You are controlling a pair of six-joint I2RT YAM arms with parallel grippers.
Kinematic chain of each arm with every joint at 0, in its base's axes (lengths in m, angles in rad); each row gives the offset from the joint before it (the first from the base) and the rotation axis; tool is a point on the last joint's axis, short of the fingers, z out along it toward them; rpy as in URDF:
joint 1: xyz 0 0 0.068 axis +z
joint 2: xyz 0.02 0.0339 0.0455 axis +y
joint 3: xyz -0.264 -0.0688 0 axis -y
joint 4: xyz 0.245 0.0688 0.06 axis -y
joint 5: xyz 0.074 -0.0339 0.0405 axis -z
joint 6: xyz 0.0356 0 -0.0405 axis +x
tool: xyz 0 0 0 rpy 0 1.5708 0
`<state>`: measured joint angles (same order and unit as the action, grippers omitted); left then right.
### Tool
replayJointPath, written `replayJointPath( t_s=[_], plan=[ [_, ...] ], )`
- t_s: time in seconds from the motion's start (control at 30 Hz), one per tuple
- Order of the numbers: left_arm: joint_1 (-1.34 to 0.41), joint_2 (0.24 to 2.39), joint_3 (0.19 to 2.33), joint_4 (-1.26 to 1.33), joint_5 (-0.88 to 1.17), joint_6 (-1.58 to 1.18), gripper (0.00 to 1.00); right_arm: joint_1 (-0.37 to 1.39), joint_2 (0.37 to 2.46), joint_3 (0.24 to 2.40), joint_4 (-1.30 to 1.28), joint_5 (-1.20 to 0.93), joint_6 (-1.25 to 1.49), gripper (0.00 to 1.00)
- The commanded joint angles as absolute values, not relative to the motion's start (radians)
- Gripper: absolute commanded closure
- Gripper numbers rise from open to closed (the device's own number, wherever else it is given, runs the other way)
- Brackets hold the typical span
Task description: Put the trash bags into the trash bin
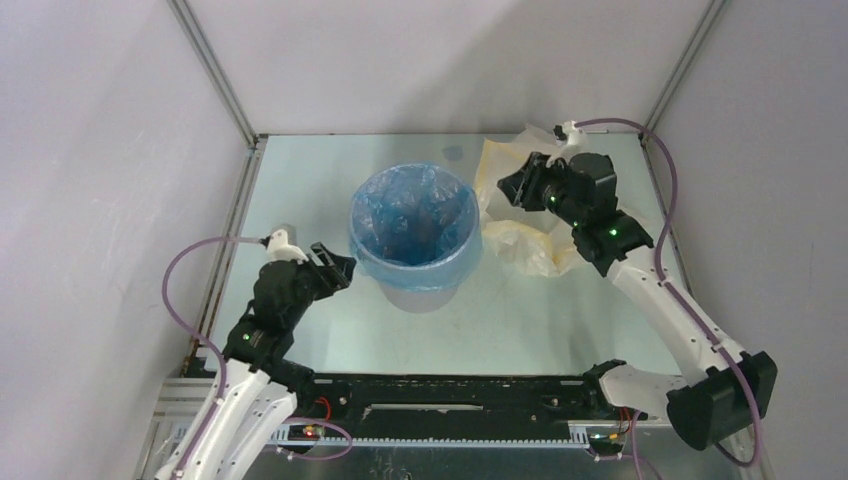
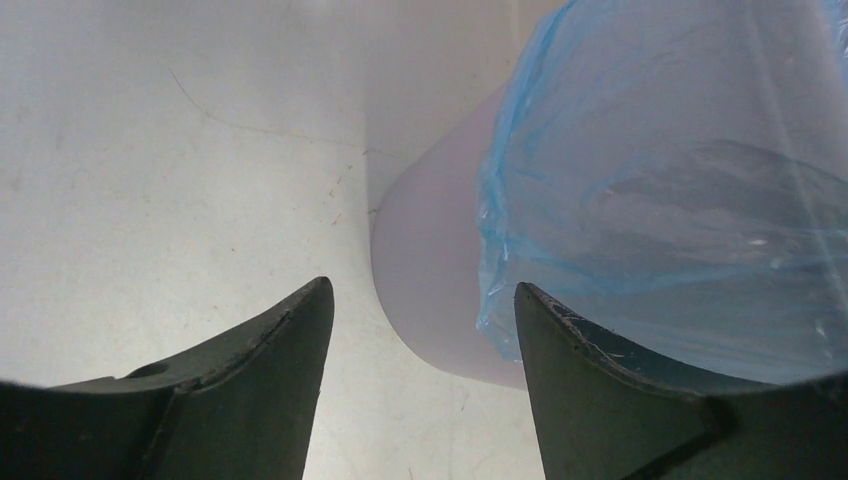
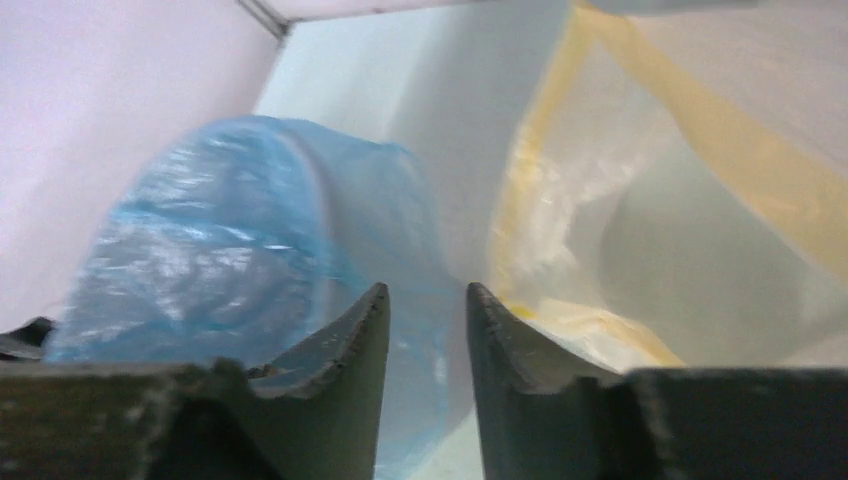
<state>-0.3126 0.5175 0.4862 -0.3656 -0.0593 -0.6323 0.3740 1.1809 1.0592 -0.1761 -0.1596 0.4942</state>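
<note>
Left gripper (image 2: 420,290) spread, empty, beside trash bin (image 2: 430,250); blue trash bag (image 1: 415,215) lines it, folded over rim. Right gripper (image 3: 427,290) slightly parted, empty, near yellow bag (image 1: 520,245).

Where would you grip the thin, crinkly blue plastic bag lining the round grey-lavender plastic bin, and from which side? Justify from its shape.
Probably the loose skirt of the blue plastic bag folded down outside the grey-lavender bin, approached from the bin's left, where the open left gripper is nearest. That hem seems to hang free of the wall, giving a thin edge to pinch.
</note>
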Motion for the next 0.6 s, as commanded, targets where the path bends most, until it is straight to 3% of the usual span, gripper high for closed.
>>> replayJointPath(
  t_s=[0.0,0.1,0.13,0.57],
  plan=[
    [-0.308,0.454,0.529,-0.435,-0.154,-0.649,0.26,0.486,1.127,1.182,-0.254,-0.112,0.372,0.72],
    [-0.308,0.434,0.555,-0.498,-0.23,-0.664,0.26,0.598,1.121,1.228,-0.244,-0.08,0.328,0.97],
    [-0.308,0.431,0.567,-0.518,-0.246,-0.664,0.26,0.631,1.136,1.258,-0.263,-0.058,0.317,1.0],
    [-0.308,0.384,0.656,-0.598,-0.271,-0.596,0.24,0.904,1.601,1.765,-0.761,0.074,0.107,1.0]
  ],
)
